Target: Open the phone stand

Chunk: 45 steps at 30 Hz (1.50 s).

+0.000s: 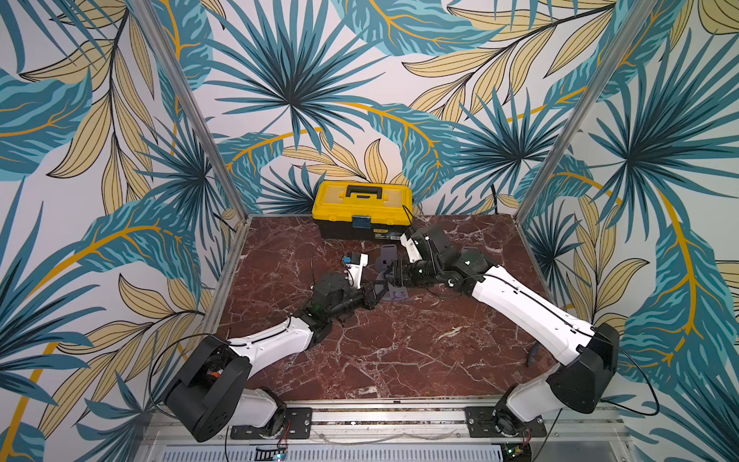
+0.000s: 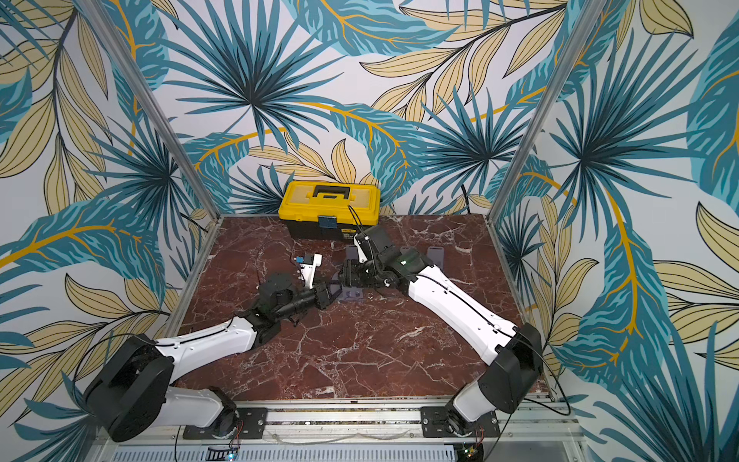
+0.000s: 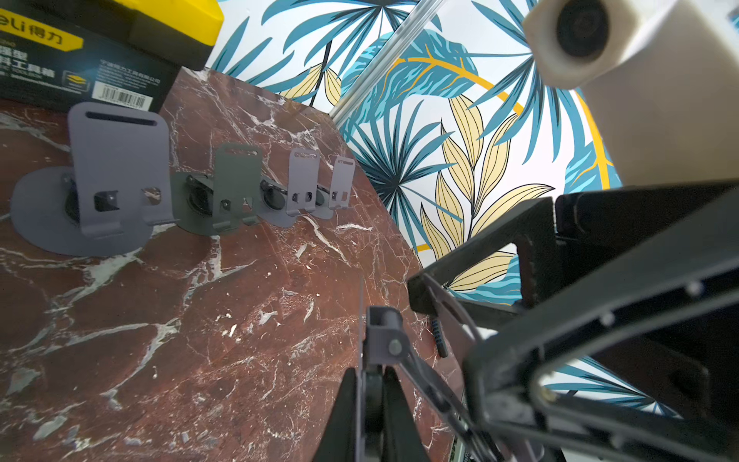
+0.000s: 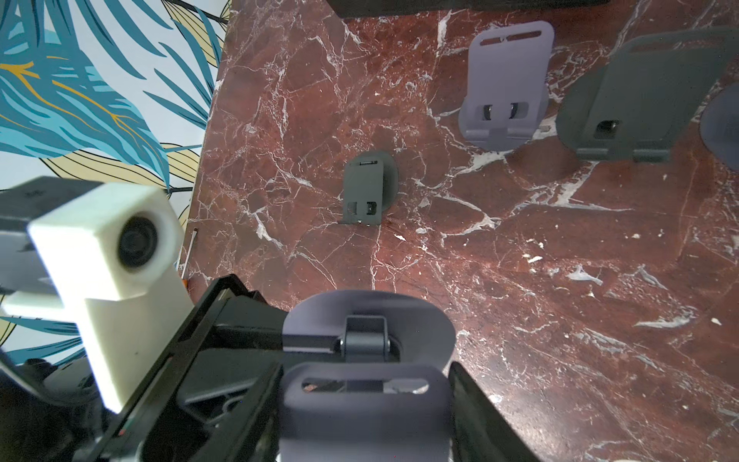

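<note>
Two robot arms meet at the middle of the red marble tabletop (image 1: 400,352), sharing one grey-violet phone stand (image 1: 396,294); the left pincer (image 3: 370,376) is pressed together on the stand's thin base plate, seen edge-on just beside the hinge; the right pincer (image 4: 364,400) pinches the slotted back plate from both sides, that plate raised at an angle off the round base. A row of opened stands (image 3: 120,168) waits upright nearer the yellow toolbox (image 1: 362,204), which sits at the back edge against the leaf-patterned wall; a darker stand (image 4: 366,192) stands alone on the marble, well apart from the pair of arms.
</note>
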Each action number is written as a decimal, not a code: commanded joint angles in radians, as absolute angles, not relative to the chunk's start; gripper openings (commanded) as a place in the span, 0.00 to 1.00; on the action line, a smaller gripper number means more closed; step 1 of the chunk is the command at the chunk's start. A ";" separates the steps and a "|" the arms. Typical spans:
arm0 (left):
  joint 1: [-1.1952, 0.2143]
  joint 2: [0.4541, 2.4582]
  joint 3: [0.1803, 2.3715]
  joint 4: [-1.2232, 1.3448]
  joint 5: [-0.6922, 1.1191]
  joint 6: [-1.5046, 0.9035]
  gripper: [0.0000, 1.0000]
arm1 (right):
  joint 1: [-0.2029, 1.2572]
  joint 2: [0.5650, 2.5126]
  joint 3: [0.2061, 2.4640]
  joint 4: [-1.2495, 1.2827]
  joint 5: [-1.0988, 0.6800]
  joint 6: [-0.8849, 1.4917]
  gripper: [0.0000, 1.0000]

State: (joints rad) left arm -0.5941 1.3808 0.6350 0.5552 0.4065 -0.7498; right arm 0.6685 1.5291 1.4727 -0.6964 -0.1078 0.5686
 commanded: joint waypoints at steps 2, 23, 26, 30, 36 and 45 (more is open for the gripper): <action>-0.519 1.427 0.594 0.388 0.249 -0.795 0.00 | 0.652 1.422 1.473 -0.749 -0.041 0.562 0.36; -0.474 1.454 0.591 0.383 0.248 -0.895 0.00 | 0.658 1.383 1.424 -0.732 -0.043 0.578 0.35; -0.471 1.457 0.592 0.383 0.249 -0.905 0.00 | 0.664 1.384 1.419 -0.726 -0.043 0.580 0.35; -0.465 1.461 0.593 0.383 0.247 -0.921 0.00 | 0.674 1.385 1.416 -0.723 -0.038 0.583 0.35; -0.459 1.468 0.597 0.383 0.252 -0.942 0.00 | 0.690 1.387 1.416 -0.725 -0.019 0.583 0.35; -0.453 1.474 0.604 0.385 0.257 -0.958 0.00 | 0.713 1.390 1.414 -0.729 0.010 0.587 0.35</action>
State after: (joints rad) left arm -0.5320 1.4319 0.6350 0.5480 0.4496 -0.9154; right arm 0.7071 1.4769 1.4189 -0.6403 -0.0162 0.5919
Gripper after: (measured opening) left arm 0.106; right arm 0.599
